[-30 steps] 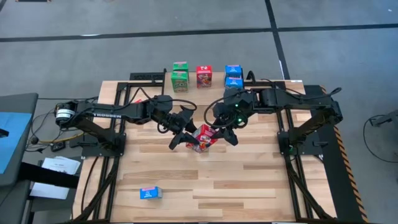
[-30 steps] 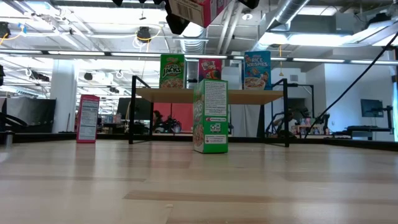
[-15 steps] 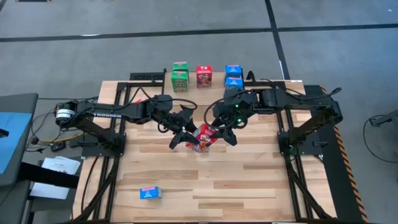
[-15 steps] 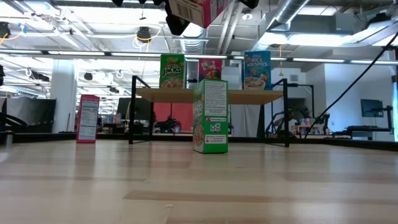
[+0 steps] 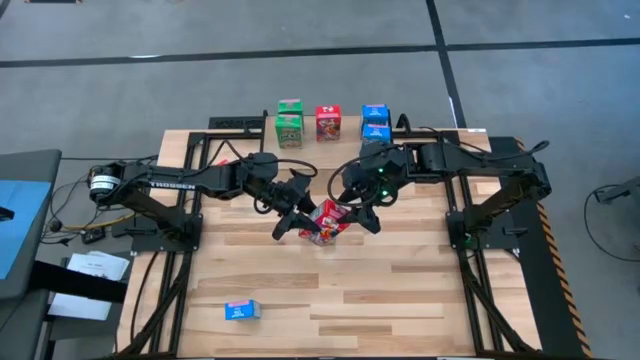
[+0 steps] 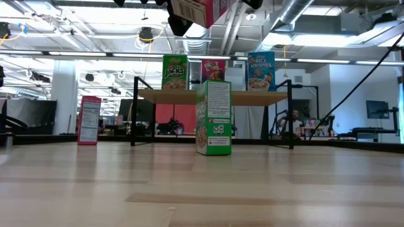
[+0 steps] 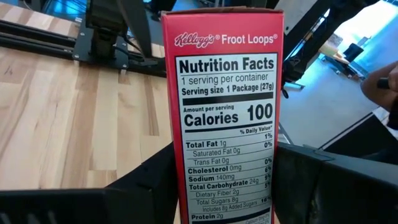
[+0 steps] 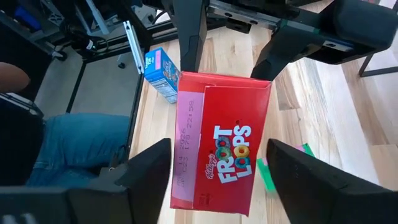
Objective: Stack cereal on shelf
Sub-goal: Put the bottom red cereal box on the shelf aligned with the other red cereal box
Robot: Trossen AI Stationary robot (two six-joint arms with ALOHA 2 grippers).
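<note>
Red cereal box (image 5: 330,221) clamped in left pincer (image 5: 302,224) mid-air above table; right pincer (image 5: 356,214) spread, likely releasing after handover.

Bright, even overhead light — soft shadows, ceiling glare low, wrist views sharp.

Shelf (image 5: 345,128) at table's (image 5: 420,290) twelve o'clock, boxes (image 5: 328,122) on it. One box (image 5: 242,311) lies at seven o'clock. Another box (image 5: 328,218) mid-table, between both grippers.
</note>
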